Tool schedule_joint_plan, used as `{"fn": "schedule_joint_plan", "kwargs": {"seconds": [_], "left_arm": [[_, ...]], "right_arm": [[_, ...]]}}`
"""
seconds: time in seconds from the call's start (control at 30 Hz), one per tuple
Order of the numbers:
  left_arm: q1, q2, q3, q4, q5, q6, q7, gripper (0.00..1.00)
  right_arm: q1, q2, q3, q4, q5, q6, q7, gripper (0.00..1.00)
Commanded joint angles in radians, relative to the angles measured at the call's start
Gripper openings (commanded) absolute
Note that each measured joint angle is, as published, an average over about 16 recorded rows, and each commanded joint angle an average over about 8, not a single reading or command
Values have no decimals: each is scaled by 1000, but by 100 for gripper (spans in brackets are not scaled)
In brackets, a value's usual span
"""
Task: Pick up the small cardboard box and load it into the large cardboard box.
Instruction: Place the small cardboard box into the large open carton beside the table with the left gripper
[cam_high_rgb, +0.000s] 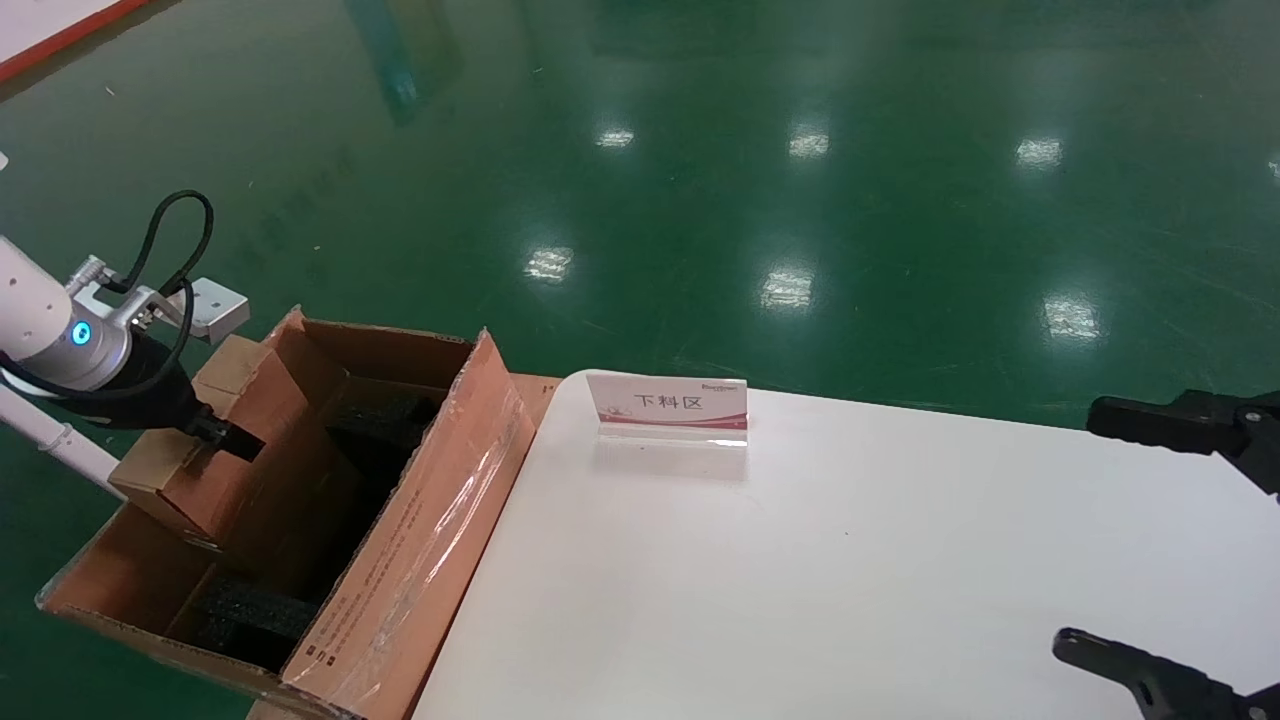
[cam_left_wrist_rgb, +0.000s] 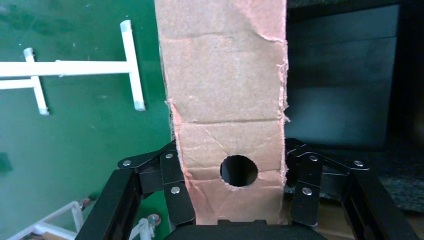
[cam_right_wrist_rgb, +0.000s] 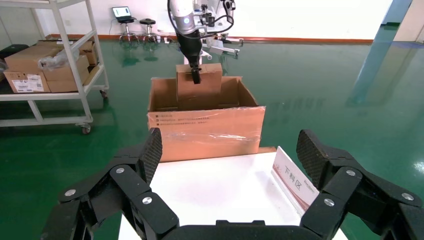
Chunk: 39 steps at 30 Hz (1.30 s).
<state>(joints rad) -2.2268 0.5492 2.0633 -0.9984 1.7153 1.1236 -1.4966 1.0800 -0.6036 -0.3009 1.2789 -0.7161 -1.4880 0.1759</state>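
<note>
Over large cardboard box (cam_high_rgb: 420, 520), left claw (cam_left_wrist_rgb: 234, 200) gripping small cardboard box (cam_high_rgb: 215, 440), upright

A sign (cam_high_rgb: 667, 408) stands on the white table (cam_high_rgb: 850, 580).

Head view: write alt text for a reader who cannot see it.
The left gripper holds the small cardboard box over the open large cardboard box, which sits beside a white table. A small sign stands on the table, and the right gripper hangs open over its right side.
</note>
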Motion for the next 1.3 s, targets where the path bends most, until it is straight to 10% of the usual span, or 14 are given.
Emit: {"fn": "schedule_joint_plan", "kwargs": {"seconds": [0.03, 0.4, 0.7, 1.3], "left_arm": [[3, -4, 5, -21, 15, -5, -23, 0], [73, 33, 28, 1, 44, -37, -91, 4], [97, 54, 33, 24, 42, -43, -87, 100], [91, 49, 32, 22, 41, -38, -88, 100]], "right_arm": [[0, 0, 0, 0, 0, 0, 0, 100], [0, 0, -1, 0, 0, 0, 0, 100], [0, 0, -1, 0, 1, 1, -1, 100], [0, 0, -1, 0, 1, 1, 0, 100]]}}
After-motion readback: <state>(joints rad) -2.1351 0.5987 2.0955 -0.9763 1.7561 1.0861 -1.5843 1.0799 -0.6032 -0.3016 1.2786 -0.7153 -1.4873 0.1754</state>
